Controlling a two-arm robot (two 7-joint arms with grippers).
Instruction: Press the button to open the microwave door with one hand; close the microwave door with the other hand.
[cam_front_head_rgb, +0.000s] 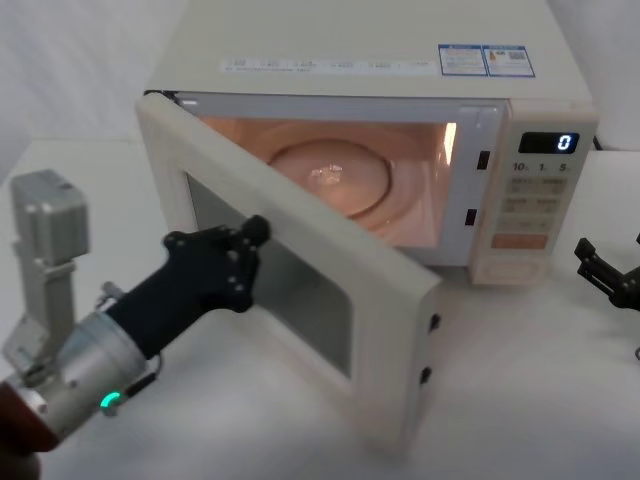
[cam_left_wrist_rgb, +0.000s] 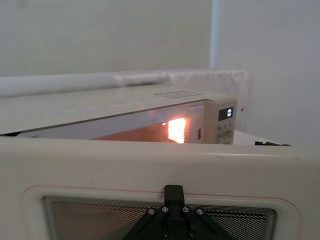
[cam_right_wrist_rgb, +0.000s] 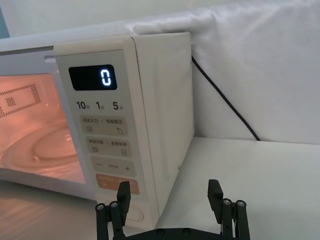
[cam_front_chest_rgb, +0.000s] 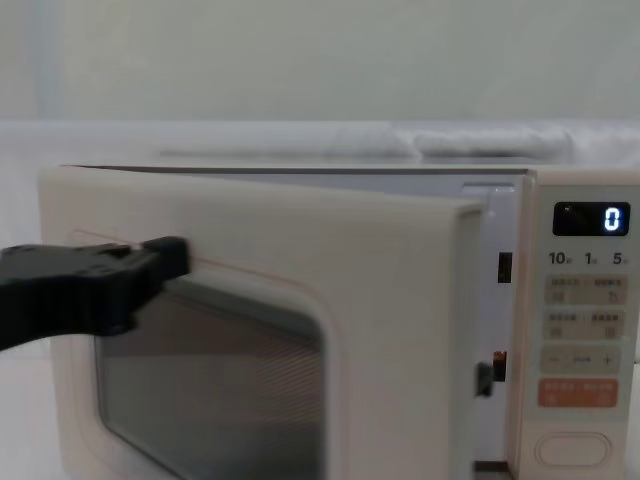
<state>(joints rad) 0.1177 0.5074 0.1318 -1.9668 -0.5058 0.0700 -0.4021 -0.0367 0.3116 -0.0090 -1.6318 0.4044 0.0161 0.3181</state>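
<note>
- The microwave (cam_front_head_rgb: 380, 60) sits at the back of the white desk (cam_front_head_rgb: 540, 400), cavity lit orange, glass turntable (cam_front_head_rgb: 328, 178) visible inside, display (cam_right_wrist_rgb: 93, 77) reading 0.
- The microwave door (cam_front_head_rgb: 300, 290) is hinged at the robot's left and stands partly open, swung out toward the robot; its free edge (cam_front_head_rgb: 425, 370) is the part nearest the camera in head view, with two latch hooks showing on it.
- A wedge-shaped gap lies between door and cavity front, widest at the latch side beside the control strip (cam_front_head_rgb: 530, 210).
- Left end effector (cam_front_head_rgb: 255, 232): black, tip touching the outer face of the door at the upper rim of the window (cam_front_chest_rgb: 210, 390). In left wrist view its tip (cam_left_wrist_rgb: 173, 192) lies against the pink outline. Finger spread: cannot tell.
- Open desk lies to the left of and in front of the left arm.
- Right end effector (cam_right_wrist_rgb: 170, 197): fingers wide apart, holding nothing, low over the desk, just off the microwave's right front corner.
- The button (cam_front_chest_rgb: 574, 449), a cream oval, sits at the foot of the control strip, below the orange key (cam_front_chest_rgb: 577, 393); the right end effector is near but apart from it.
- Bare desk extends right of the microwave; a black cable (cam_right_wrist_rgb: 225, 100) runs down the backdrop there.
</note>
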